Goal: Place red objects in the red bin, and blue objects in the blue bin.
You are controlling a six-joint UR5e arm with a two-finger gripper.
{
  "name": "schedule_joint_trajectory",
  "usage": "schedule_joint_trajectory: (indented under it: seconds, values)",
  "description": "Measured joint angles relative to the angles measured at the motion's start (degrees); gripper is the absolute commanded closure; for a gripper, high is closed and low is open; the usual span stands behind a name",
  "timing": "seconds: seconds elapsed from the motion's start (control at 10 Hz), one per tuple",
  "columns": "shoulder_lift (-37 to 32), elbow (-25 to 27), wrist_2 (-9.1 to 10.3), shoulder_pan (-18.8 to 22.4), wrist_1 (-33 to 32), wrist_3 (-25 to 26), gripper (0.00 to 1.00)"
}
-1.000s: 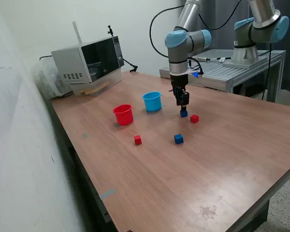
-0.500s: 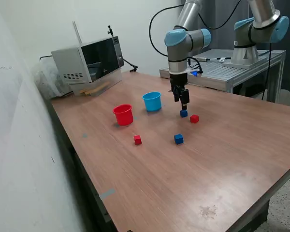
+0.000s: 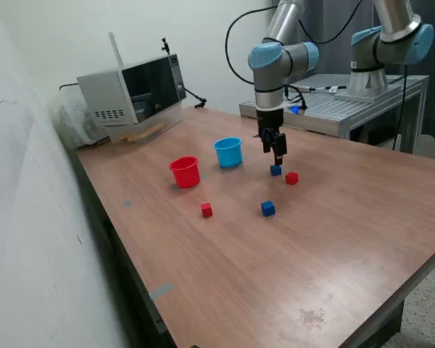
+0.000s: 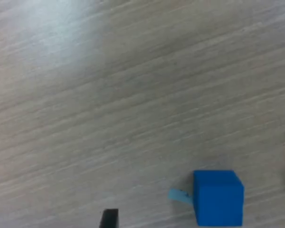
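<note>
A long wood-grain bench (image 3: 290,268) stood against a plain white wall (image 3: 29,217). A silver microwave (image 3: 133,94) sat at its far corner. Behind it stood a grey metal table (image 3: 348,109), with speckled floor (image 3: 431,304) alongside.

Two red cubes (image 3: 206,209) (image 3: 291,177), two blue cubes (image 3: 267,209) (image 3: 275,170), one red cup (image 3: 185,172), one blue cup (image 3: 228,152).

The nearer arm reaches down from above, its wrist pointing straight at the surface; the gripper (image 3: 277,157) hangs vertical, clear of the tabletop, holding nothing; its dark fingers (image 4: 109,217) stand apart (only one tip shows plainly at the wrist view's edge), the gap between them bare.
</note>
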Motion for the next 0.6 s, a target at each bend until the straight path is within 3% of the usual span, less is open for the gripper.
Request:
schedule_joint_trajectory:
  seconds: [0.4, 0.5, 0.6]
  values:
    - [0.6, -0.01, -0.01, 0.85, -0.13, 0.0, 0.0]
    - [0.78, -0.02, -0.01, 0.95, -0.19, 0.0, 1.0]
    - [1.03, -0.03, -0.01, 0.98, -0.28, 0.0, 1.0]
